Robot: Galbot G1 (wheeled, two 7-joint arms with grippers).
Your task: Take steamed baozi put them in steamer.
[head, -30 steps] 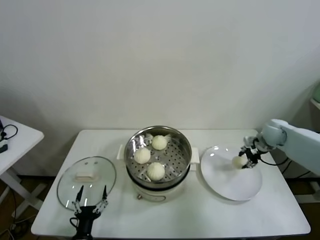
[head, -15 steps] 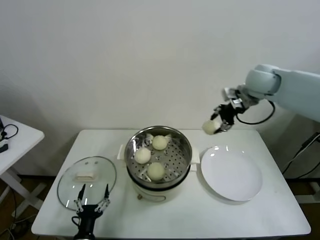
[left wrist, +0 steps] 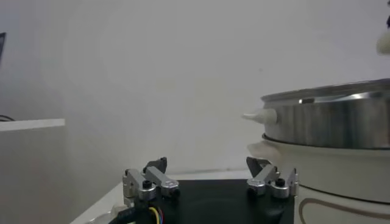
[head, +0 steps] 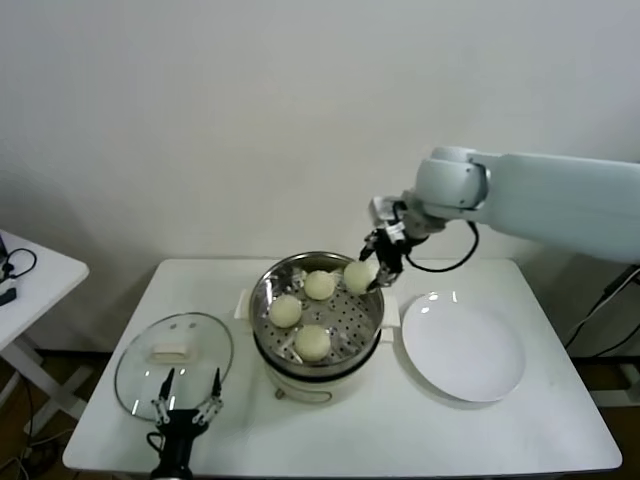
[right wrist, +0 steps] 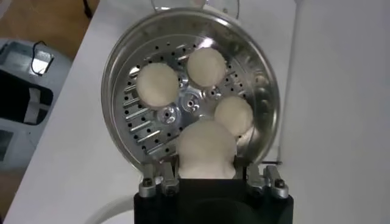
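Note:
The steel steamer (head: 368, 298) stands mid-table on its white base, also shown in the right wrist view (right wrist: 119, 67) and left wrist view (left wrist: 329, 119). Three cream-white baozi lie on its perforated tray (head: 319, 285) (head: 286, 311) (head: 313, 343). My right gripper (head: 372, 272) is shut on a fourth baozi (head: 359, 276) and holds it above the steamer's right rim; in the right wrist view this baozi (right wrist: 206, 149) fills the jaws (right wrist: 207, 176). My left gripper (head: 185, 408) is open and empty, low at the table's front left; it also shows in the left wrist view (left wrist: 210, 176).
A round glass lid (head: 173, 363) lies left of the steamer, just behind the left gripper. A flat white plate (head: 463, 346) lies right of the steamer with nothing on it. A small white side table (head: 30, 280) stands at the far left.
My right gripper lifted the baozi off the white plate, carried it up and left, and now holds it lower, over the steamer's right rim. The left arm has not moved.

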